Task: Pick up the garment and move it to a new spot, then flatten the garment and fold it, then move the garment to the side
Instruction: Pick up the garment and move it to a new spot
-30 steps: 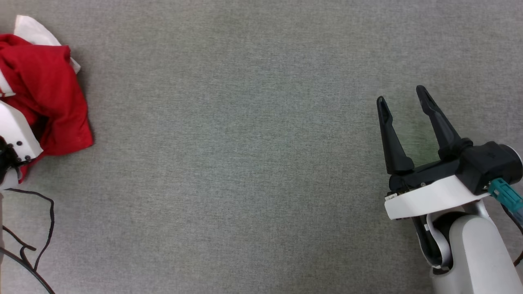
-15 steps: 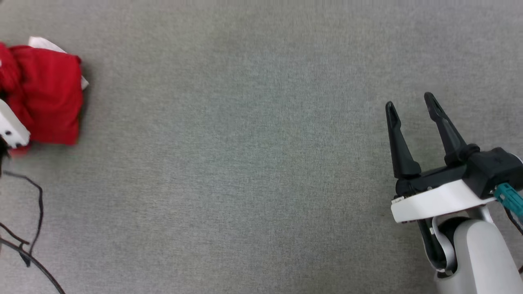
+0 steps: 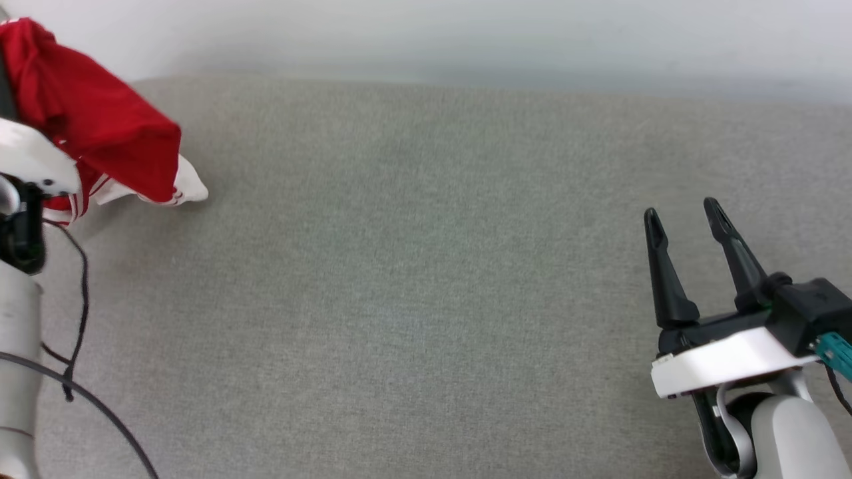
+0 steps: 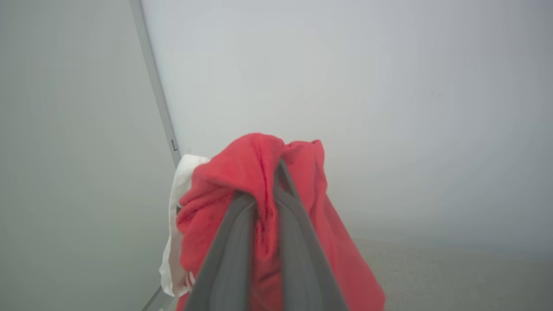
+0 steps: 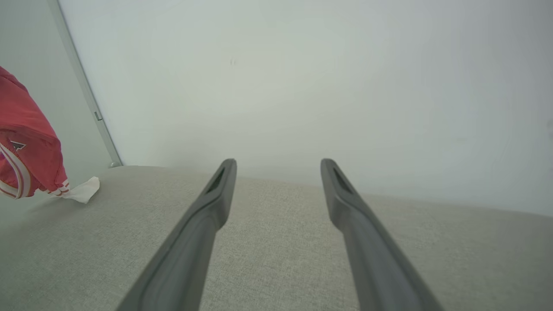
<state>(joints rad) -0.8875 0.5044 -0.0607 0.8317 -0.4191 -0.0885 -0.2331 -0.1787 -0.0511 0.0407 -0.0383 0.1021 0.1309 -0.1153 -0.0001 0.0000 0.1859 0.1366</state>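
Lifted since a second ago, the red jersey no longer lies bunched on the grey cloth surface. It now hangs at the upper left of the head view, and that view itself has tilted up, so a pale wall runs along the top.

From the left wrist, the left gripper is clamped tight on a fold of red fabric, which drapes over both dark fingers and falls to either side. Holding by one bunched fold is likely meant to let the rest drop free and open out under its own weight. A white sleeve tip trails lowest and seems just to brush the surface.

At the lower right of the head view, the right gripper waits with its fingers spread wide and nothing between them, well apart from the jersey. It is probably kept ready to catch a second edge for flattening.

A thin black cable loops down the lower left.

The first step, carrying the jersey to a new spot, looks under way; flattening and folding are not yet begun.
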